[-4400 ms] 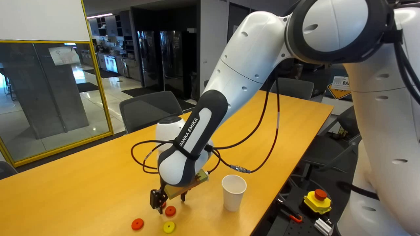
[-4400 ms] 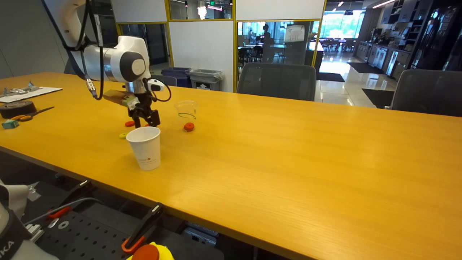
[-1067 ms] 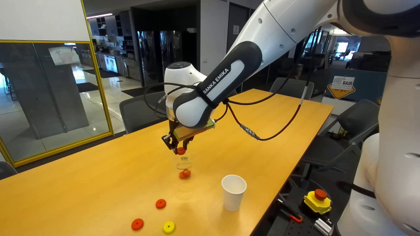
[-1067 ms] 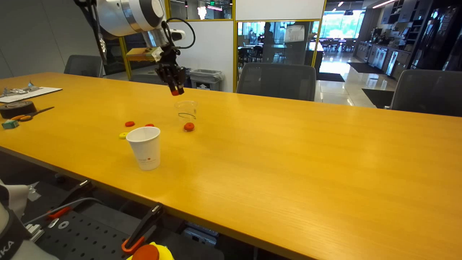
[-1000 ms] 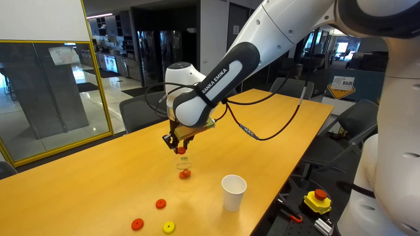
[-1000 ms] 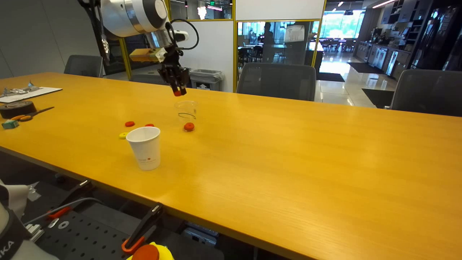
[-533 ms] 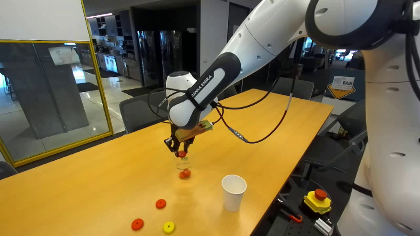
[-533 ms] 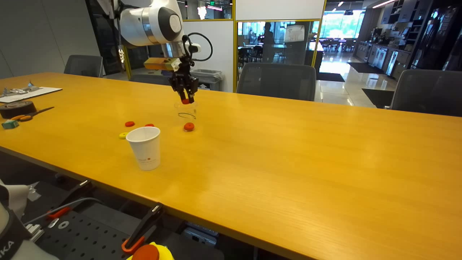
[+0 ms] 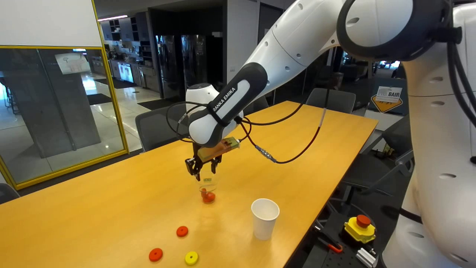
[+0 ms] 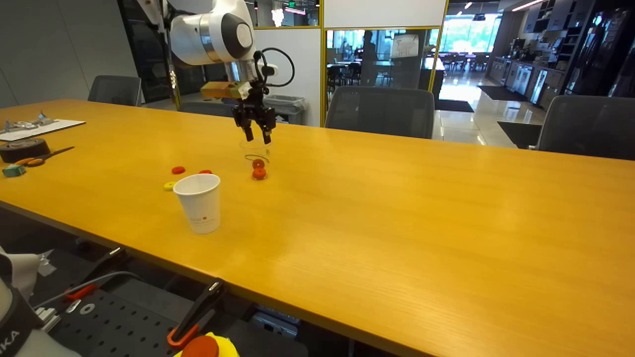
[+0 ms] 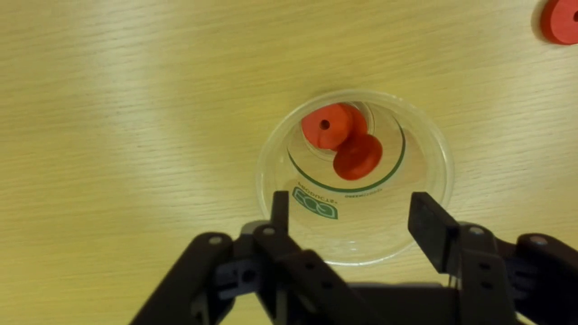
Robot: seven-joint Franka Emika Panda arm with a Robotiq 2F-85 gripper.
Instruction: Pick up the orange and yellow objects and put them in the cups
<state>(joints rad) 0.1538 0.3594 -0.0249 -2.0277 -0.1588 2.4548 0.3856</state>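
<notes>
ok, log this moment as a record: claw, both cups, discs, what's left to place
claw: open, nothing held, at the mouth of the clear cup; rim contact unclear
clear cup: upright, at least two red discs inside; overlap makes the exact count unsure
white cup: upright, no disc visible inside, bottom hidden
loose red discs: two, flat on the table
yellow disc: flat on the table
to place: loose red discs, yellow disc
also on table: tape roll

arm (image 9: 290, 44): bent, sloping down to the wrist (image 9: 204, 129) | pincer (image 11: 348, 212): pointing downward | fingers (image 11: 431, 232): parted, gap between them
</notes>
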